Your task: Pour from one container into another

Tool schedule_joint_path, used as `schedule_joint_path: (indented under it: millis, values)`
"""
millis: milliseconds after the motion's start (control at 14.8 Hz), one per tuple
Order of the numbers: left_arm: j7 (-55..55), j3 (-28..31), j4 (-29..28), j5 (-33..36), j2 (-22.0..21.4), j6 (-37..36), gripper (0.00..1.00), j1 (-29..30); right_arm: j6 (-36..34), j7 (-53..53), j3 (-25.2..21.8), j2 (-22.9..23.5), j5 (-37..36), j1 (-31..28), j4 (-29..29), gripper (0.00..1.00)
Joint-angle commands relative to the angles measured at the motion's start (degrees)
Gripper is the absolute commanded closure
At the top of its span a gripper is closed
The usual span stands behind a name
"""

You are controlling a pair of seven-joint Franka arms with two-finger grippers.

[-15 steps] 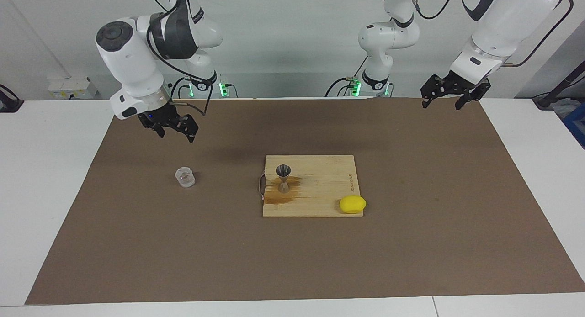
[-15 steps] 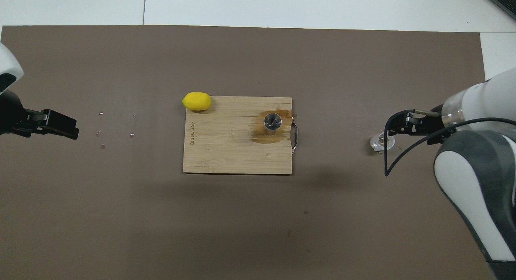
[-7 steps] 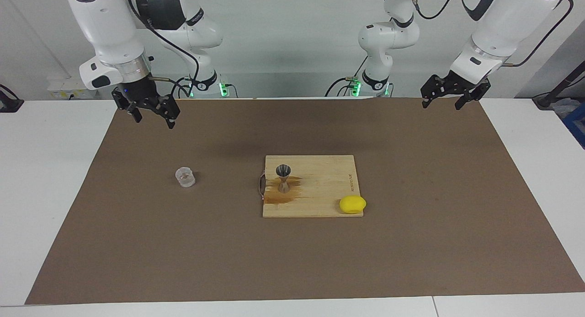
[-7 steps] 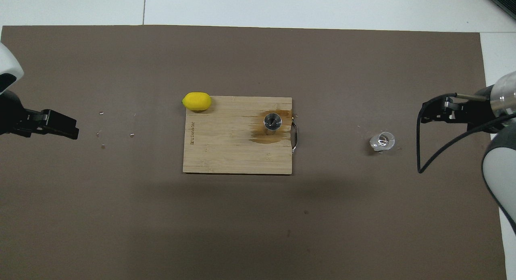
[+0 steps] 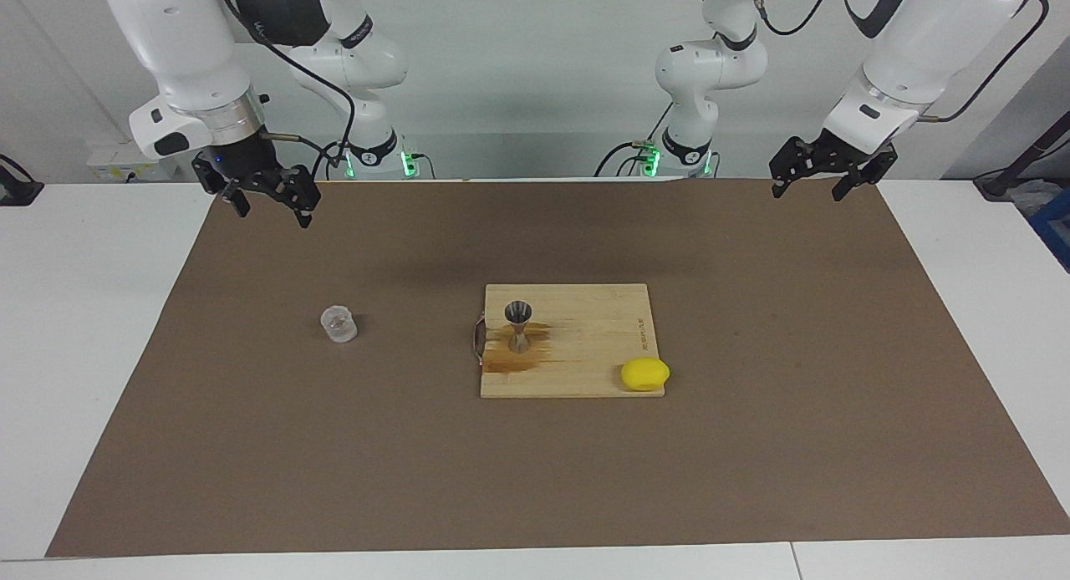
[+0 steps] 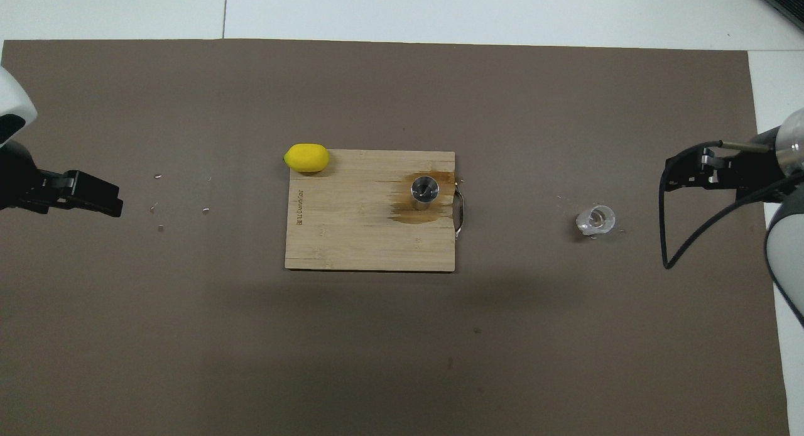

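Note:
The clear glass cup [image 5: 338, 324] stands upright on the brown mat toward the right arm's end; it also shows in the overhead view [image 6: 596, 220]. The steel jigger [image 5: 518, 325] stands upright on a wooden cutting board [image 5: 602, 346], in a brown wet stain; from above the jigger [image 6: 424, 190] shows its round mouth. My right gripper [image 5: 269, 216] is open and empty, raised over the mat's edge by its base, well apart from the glass; it also shows in the overhead view [image 6: 673, 181]. My left gripper [image 5: 806, 194] waits open and empty, raised over the mat's edge at its own end.
A yellow lemon [image 5: 644, 373] lies at the board's corner farthest from the robots, toward the left arm's end. The board [image 6: 352, 235] has a metal handle [image 6: 461, 213] on the side toward the glass. Small drops of liquid lie on the mat near the left gripper [image 6: 113, 203].
My right gripper has risen and drawn back from just over the glass toward its own base. The glass, jigger, lemon and left arm have not moved.

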Motion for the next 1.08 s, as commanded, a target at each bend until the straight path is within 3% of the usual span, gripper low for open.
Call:
schedule_joint_path:
  millis: [0, 1017]
  values:
    - [-0.6, 0.2, -1.1, -0.4, -1.1, -0.3, 0.0, -0.2, -2.5, -2.1, 0.1, 0.6, 1.8, -0.5, 0.8, 0.01]
    - [-0.6, 0.2, -1.1, -0.4, -1.1, -0.3, 0.0, -0.2, -2.3, -2.0, 0.2, -0.7, 2.5, 0.1, -1.5, 0.01]
